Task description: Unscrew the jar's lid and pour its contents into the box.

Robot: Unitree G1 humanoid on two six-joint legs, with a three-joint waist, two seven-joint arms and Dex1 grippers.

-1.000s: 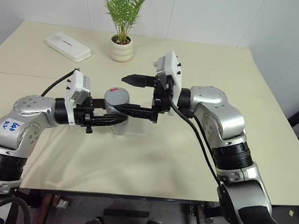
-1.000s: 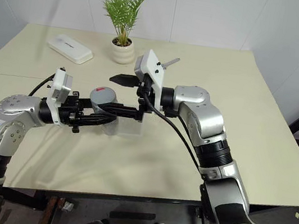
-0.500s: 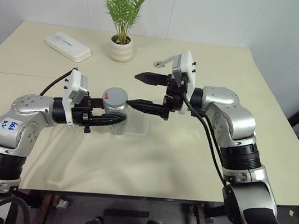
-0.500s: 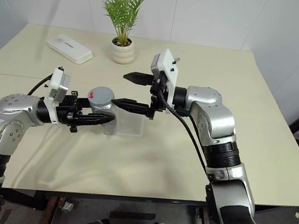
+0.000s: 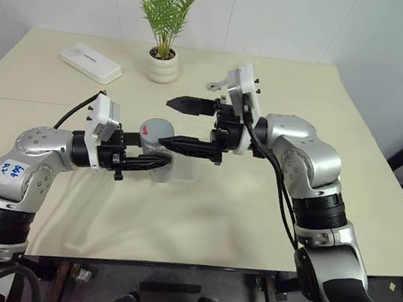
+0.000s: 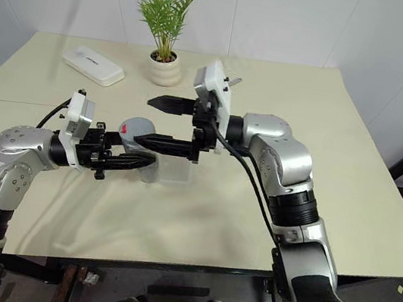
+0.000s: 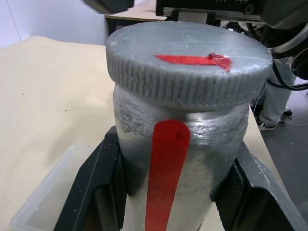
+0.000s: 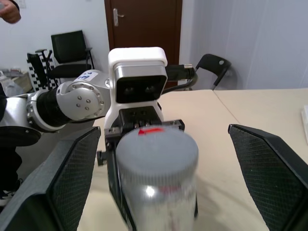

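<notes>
L fingers point(image 7: 103, 187) clamp jar point(image 7: 175, 159); R fingers point(image 5: 193, 106) straddle lid point(image 5: 157, 128).

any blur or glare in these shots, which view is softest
Right wrist view is softest: the jar smears with motion blur and carries a small glare spot. Left wrist view is sharp on the lid. Eye views are evenly lit, with soft shadows on the table.

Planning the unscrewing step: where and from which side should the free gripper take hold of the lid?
Grip the lid by its ribbed rim, coming in level from the robot's right, one finger on either side. The left gripper clamps the upright jar below the lid, so the rim stands free, and the right gripper already faces it open.
</notes>
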